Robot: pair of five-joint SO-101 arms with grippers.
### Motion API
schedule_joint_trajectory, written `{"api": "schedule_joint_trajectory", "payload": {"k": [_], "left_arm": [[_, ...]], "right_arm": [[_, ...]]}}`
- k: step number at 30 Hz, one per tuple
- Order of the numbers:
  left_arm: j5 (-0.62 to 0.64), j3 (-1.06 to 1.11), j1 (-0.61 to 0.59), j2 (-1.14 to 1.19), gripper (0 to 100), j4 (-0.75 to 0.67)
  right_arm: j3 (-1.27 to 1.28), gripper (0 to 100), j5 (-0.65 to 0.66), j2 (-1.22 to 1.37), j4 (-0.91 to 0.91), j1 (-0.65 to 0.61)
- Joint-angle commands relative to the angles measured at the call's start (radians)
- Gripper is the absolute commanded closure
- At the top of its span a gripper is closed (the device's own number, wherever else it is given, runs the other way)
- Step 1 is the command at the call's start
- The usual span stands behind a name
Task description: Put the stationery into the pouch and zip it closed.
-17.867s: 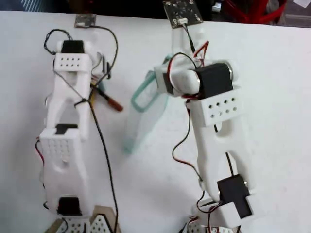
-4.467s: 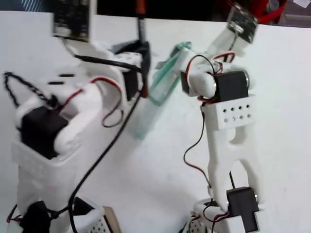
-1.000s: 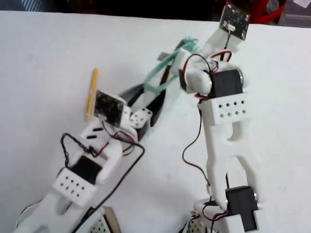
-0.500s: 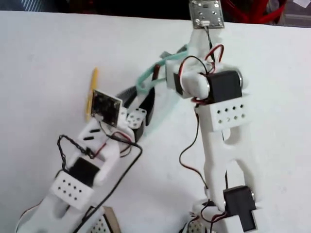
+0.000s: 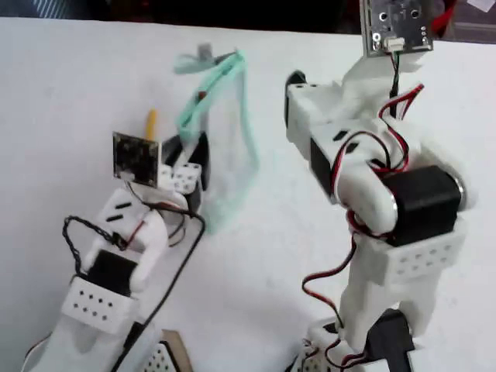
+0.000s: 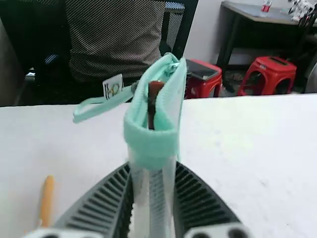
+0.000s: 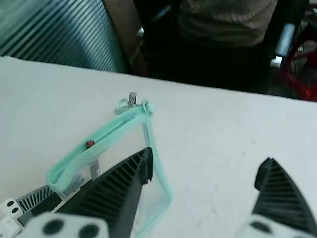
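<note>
Left fingers clamp the pouch upright; right fingers gape empty.

The left fingers [image 6: 106, 198] are closed tight on the lower end of the clear, mint-trimmed pouch [image 6: 154, 134], which stands on edge on the white desk [image 6: 247, 148]. A reddish-brown pen [image 6: 155, 96] shows at its top edge. A yellow pencil [image 6: 46, 198] lies on the desk near the left fingers. The right fingers [image 7: 116, 186] are spread wide beside the pouch, holding nothing.

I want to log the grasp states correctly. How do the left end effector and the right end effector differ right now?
The left end effector is shut on the pouch; the right end effector is open and holds nothing. The left end effector touches the pouch, while the right end effector is apart from it, above the table. Both have black jaws.
</note>
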Motion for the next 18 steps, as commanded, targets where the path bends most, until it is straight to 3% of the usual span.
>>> {"api": "schedule_joint_trajectory", "payload": {"k": [1, 6, 11, 18], "left_arm": [[-0.012, -0.109, -0.015, -0.021, 97, 0.078], [-0.014, -0.083, 0.059, -0.024, 96, 0.083], [-0.002, -0.08, 0.11, -0.024, 74, 0.19], [0.029, -0.081, 0.111, -0.024, 73, 0.212]], "right_arm": [[-0.046, 66.9, 0.003, 0.018, -0.004, 0.001], [-0.055, 66.9, -0.068, 0.125, -0.005, -0.045], [-0.057, 66.9, -0.074, 0.223, -0.005, -0.131], [-0.049, 66.9, -0.074, 0.315, -0.004, -0.151]]}}
